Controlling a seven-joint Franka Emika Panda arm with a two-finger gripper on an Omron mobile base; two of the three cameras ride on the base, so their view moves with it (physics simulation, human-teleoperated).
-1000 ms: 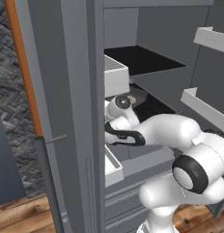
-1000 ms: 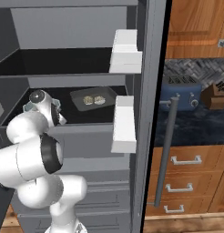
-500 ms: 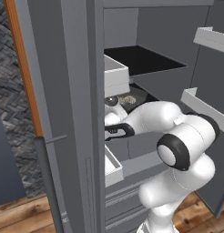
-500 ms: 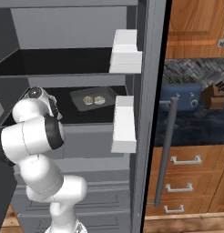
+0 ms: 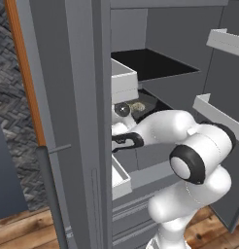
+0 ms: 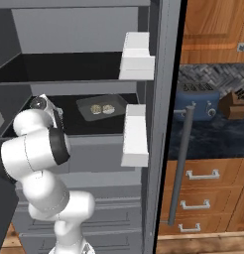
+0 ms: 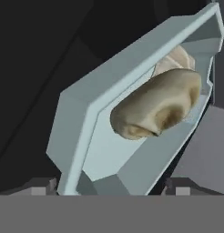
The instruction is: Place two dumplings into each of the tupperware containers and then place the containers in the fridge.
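End effector spread wide astride the pale blue-grey translucent tupperware container holding lumpy beige dumplings; straight retreat advised, rim untouched on dark fridge shelf.

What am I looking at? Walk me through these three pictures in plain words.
A white robot arm is reaching into an open fridge. Two pictures come from cameras behind the arm, one on its left and one on its right. The third looks out along its hand. From the right, a grey container holding two dumplings sits on a dark shelf. The hand's camera shows a container with dumplings up close, its near end between the spread fingertips. The hand is open, and nothing looks gripped.
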